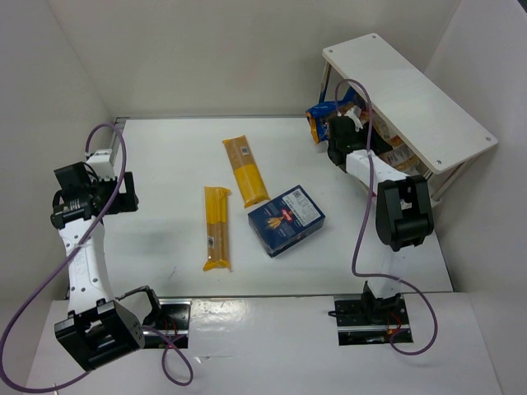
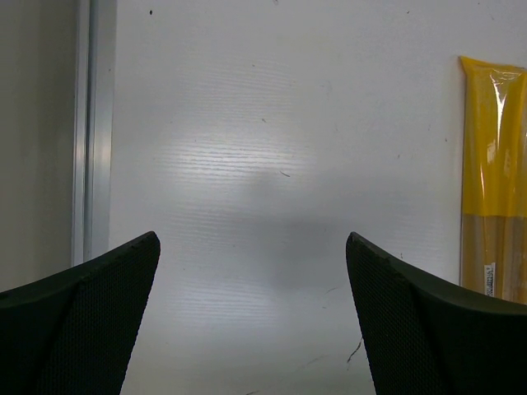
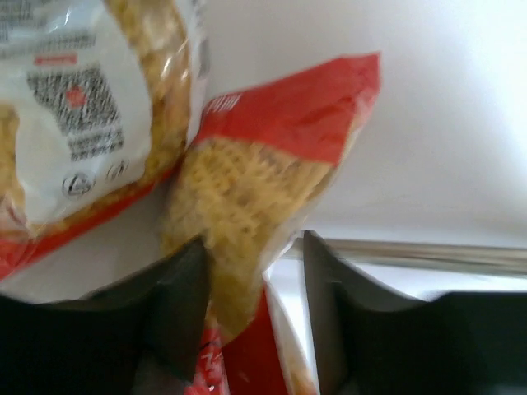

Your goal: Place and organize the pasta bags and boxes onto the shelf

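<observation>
Matte white table (image 1: 165, 164), crinkly red-edged pasta bag (image 3: 263, 173)

A white flat table (image 1: 165, 164) is carrying three packs between the two pincers. A dark blue rectangular cardboard pasta box (image 1: 286, 220) is lying flat nearer the right pincer (image 1: 342, 136). Two long narrow yellow spaghetti packets (image 1: 245, 170) (image 1: 217, 227) are lying apart, closer to the left pincer (image 1: 128, 197). A white rectangular shelf board on thin metal legs (image 1: 412, 90) is standing just beyond the right pincer. Beneath it, clear plastic red-edged bags of short yellow pasta (image 3: 263, 164) are sitting at that pincer's tips, and a blue-edged bag (image 1: 319, 115) is sitting just left of it.
</observation>
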You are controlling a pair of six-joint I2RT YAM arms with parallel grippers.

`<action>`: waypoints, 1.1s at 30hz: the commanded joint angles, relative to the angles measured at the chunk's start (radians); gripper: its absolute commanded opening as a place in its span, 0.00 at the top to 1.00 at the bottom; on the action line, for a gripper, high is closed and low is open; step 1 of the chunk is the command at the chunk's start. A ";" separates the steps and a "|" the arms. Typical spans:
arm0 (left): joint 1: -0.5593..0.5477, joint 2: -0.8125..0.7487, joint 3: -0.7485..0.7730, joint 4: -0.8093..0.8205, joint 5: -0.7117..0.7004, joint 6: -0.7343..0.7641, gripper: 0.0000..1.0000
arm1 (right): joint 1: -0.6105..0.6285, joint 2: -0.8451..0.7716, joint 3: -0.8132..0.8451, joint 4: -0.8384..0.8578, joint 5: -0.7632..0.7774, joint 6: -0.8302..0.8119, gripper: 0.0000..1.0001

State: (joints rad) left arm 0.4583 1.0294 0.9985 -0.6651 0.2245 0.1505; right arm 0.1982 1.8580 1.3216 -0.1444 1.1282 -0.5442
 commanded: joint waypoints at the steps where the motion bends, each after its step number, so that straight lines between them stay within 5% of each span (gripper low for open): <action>1: 0.010 -0.019 -0.003 0.016 0.010 -0.009 0.01 | -0.006 0.012 0.077 0.068 0.012 0.020 0.44; 7: 0.019 -0.019 -0.003 0.016 0.010 -0.009 0.01 | 0.004 0.024 0.142 0.049 -0.007 0.030 0.27; 22: 0.028 -0.028 -0.003 0.016 0.010 -0.009 0.01 | 0.259 -0.016 0.125 -0.001 -0.237 -0.063 0.14; 29: 0.037 -0.028 -0.003 0.016 0.010 -0.009 0.01 | 0.446 -0.083 0.223 -0.299 -0.645 -0.034 0.06; 33: 0.037 -0.028 -0.012 0.025 0.010 -0.009 0.01 | 0.547 -0.050 0.339 -0.492 -1.018 -0.002 0.04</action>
State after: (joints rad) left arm 0.4885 1.0225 0.9939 -0.6643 0.2249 0.1505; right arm 0.6998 1.8553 1.5509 -0.4679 0.4488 -0.5816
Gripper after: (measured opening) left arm 0.990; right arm 0.956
